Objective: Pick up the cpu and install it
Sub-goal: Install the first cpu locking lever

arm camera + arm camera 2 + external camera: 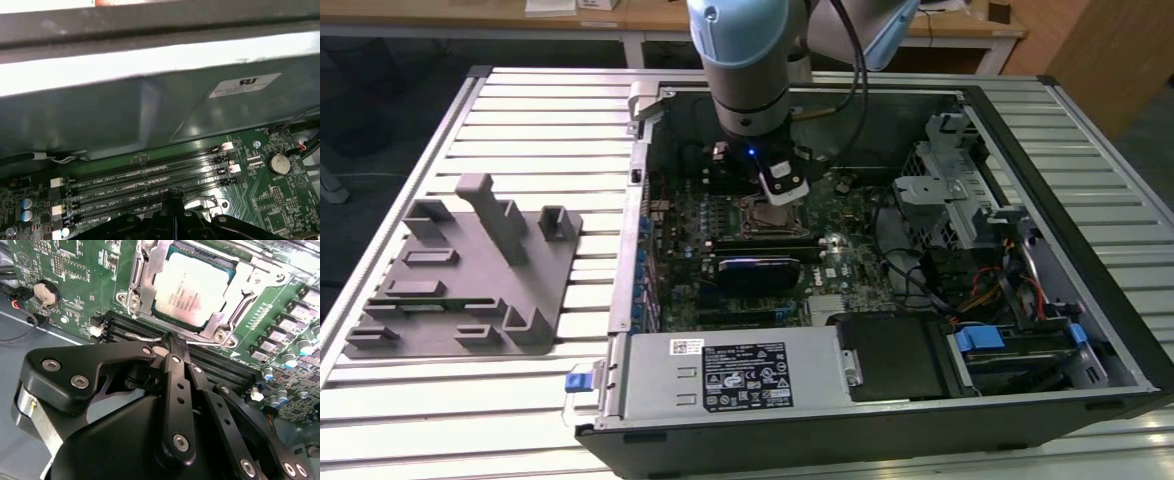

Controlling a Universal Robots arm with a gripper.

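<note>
Cpu (192,290) sits flat in the motherboard socket (145,277), silvery top up, metal frame around its edges; far side of the socket cut off in the second wrist view. In the exterior view the chip is a small square patch (762,213), partly blocked by the gripper.

Going down in size:
- Table (520,120): ribbed metal slats; edges cut off.
- Computer case (1067,130): open, lying on the table; near corner cut off.
- Grey fixture (460,275): on the table at the exterior view's left, close beside the case.
- Arm (747,60): comes down into the case; upper part cut off.
- Motherboard (75,285): green, memory slots (150,180) run beside the socket.
- Gripper (172,345): fingers (176,385) pressed together, tips meeting just over the memory slots beside the socket, holding nothing. Whether the tips touch the board is hard to make out.
- Coin battery (278,163): near the slot ends.
</note>
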